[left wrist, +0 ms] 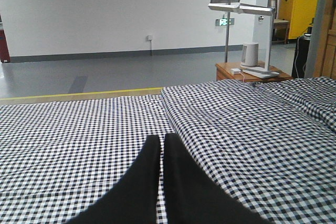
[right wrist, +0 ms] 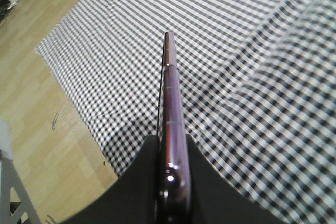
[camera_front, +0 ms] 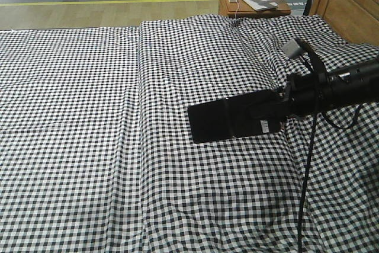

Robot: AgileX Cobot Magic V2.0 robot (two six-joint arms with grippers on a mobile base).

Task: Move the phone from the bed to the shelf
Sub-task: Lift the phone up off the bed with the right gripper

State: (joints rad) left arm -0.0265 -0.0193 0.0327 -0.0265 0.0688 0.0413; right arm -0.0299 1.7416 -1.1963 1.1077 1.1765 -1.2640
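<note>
Glossy black phone (camera_front: 219,121) hangs above the gingham bed (camera_front: 77,117), pinched at one end by the right gripper (right wrist: 172,169); left gripper (left wrist: 161,156) closed, empty. Held so near its edge, it could slip free.

The bed (camera_front: 89,117) is seen by the front camera from high up, angled down toward the nightstand (camera_front: 228,5) at the far edge. The left wrist view is set low over the same bed, faced level past the left gripper (left wrist: 161,153) toward that nightstand and a white wall (left wrist: 105,9). The right wrist view is held very close, sighted along the right gripper (right wrist: 170,156) down the phone (right wrist: 169,93) edge-on; phone and bed are shared with the front view.
</note>
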